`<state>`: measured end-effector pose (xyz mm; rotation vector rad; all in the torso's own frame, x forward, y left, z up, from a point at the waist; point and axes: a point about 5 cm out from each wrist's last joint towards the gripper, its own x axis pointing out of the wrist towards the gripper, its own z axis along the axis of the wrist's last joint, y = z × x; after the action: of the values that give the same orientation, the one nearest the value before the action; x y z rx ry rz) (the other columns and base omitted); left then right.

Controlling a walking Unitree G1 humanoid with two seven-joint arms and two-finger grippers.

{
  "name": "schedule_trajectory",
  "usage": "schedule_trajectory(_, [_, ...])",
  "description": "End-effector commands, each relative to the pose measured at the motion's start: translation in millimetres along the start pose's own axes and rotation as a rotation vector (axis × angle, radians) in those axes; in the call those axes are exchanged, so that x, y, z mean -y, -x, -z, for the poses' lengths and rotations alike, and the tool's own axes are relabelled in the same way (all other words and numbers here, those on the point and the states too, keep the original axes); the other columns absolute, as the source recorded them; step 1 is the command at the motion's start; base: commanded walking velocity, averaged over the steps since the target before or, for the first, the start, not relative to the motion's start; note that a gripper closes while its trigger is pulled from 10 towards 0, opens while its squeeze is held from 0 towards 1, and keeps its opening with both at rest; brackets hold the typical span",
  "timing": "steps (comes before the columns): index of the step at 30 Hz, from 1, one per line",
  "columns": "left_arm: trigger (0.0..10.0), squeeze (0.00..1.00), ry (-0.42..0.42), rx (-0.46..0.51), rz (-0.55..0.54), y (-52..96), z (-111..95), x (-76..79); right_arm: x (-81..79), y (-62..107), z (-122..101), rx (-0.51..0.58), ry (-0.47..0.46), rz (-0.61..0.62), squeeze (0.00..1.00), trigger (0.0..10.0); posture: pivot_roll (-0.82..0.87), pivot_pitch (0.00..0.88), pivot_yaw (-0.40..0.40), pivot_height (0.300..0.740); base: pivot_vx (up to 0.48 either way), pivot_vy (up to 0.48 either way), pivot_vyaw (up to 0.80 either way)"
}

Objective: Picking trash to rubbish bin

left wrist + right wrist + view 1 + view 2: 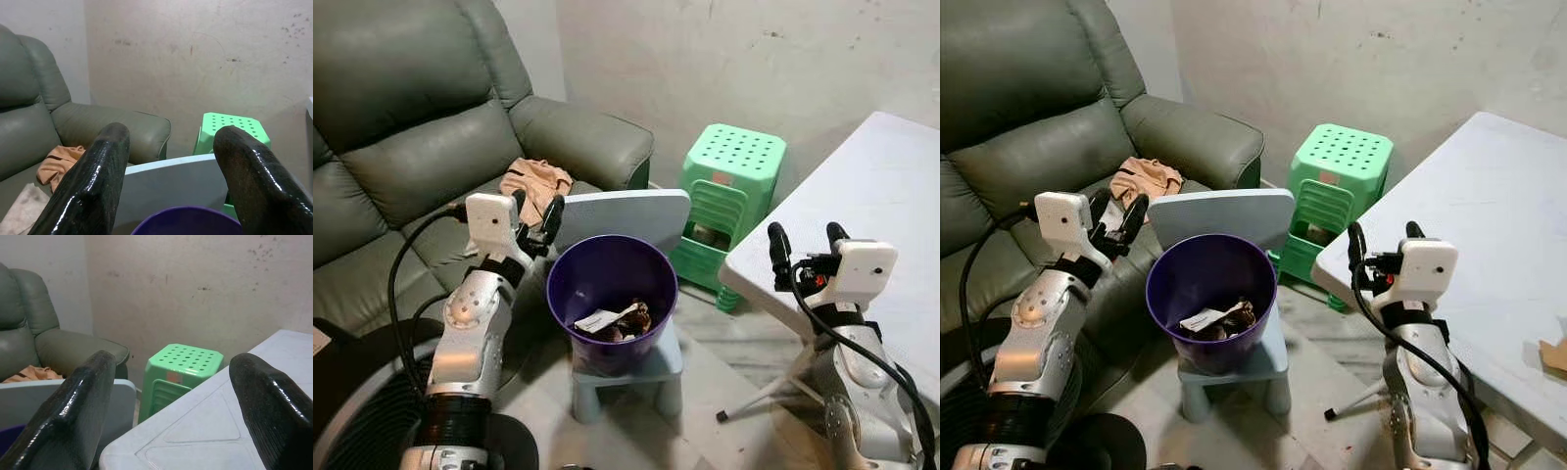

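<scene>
Looking just right of my left gripper (537,217), I see the purple rubbish bin (611,299) on a small blue chair (636,367), paper scraps and trash (617,320) at its bottom. Open floor separates it from the white table (881,215) edge, where my right gripper (806,242) hovers. Both grippers are spread wide, empty.

A plain living room in a home is showing here: a grey-green leather sofa (421,127) is sitting against a bare plaster wall (754,59), beside a green plastic stool (729,181) and white folding table (891,196).
</scene>
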<state>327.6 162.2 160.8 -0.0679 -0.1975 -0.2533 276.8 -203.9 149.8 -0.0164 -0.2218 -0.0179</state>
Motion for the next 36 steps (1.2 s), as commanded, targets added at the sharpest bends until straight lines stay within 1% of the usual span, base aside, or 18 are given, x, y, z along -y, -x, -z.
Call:
schedule_trajectory(1, [10.0,0.0,0.004,0.011,0.007,0.5,-4.7,-1.8,0.9,-0.4,-4.3,0.018,-0.002,0.004,0.0,10.0,0.02,0.035,0.03,0.74,0.0,0.0,0.0])
schedule_trajectory(11, [10.0,0.0,0.017,0.015,0.01,-1.1,-6.5,0.5,-5.2,-2.0,-3.0,0.017,-0.019,-0.008,0.0,10.0,0.02,0.034,0.028,0.74,0.0,0.0,0.0])
schedule_trajectory(22, [10.0,0.0,0.019,0.013,0.014,-1.8,-6.2,1.9,-5.4,-2.7,-2.4,0.015,-0.016,-0.017,0.0,10.0,0.02,0.025,0.026,0.74,0.0,0.0,0.0])
schedule_trajectory(36, [10.0,0.0,0.024,0.01,0.034,-3.9,-6.3,4.8,-6.1,-1.6,-0.7,0.006,-0.011,-0.021,0.0,10.0,0.02,0.014,0.029,0.74,0.0,-0.351,0.0])
